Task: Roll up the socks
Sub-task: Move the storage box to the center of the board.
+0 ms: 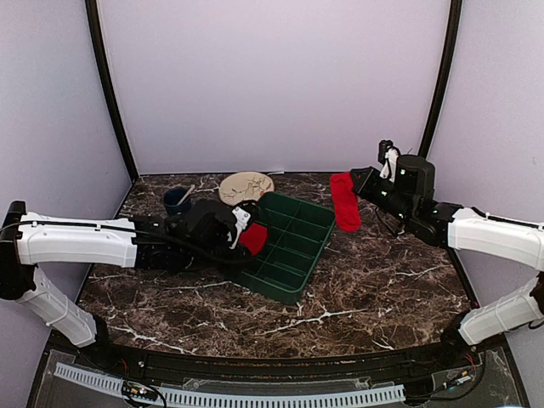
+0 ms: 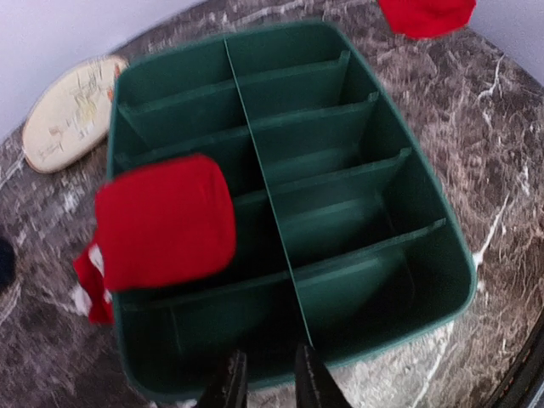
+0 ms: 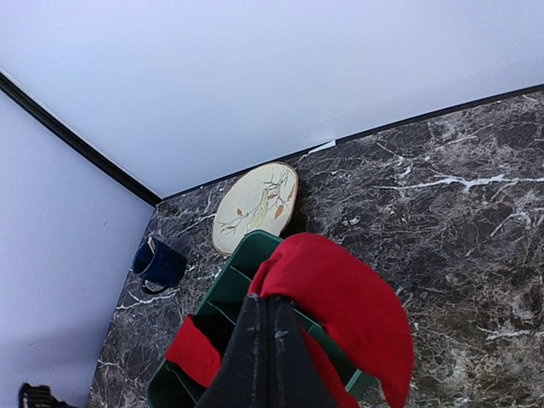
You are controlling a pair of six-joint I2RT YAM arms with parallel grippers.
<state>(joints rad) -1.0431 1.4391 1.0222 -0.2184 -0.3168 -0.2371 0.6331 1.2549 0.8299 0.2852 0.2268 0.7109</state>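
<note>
both arms are built of long white shells joined by black joints, as is seen on the left arm (image 1: 76,242) and the right arm (image 1: 501,238). a thin black cable (image 1: 93,226) is laid along the top of the left arm. each wrist is cased in bulky black housings. the left gripper (image 2: 270,382) is black, and its fingers (image 2: 229,387) are shaped as narrow, tapered blades. the right gripper (image 3: 265,302) is black too; its fingers (image 3: 251,357) are matte and flat-sided.

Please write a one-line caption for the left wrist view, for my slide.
Red sock bundle rests at the left side of the green divided tray.
</note>
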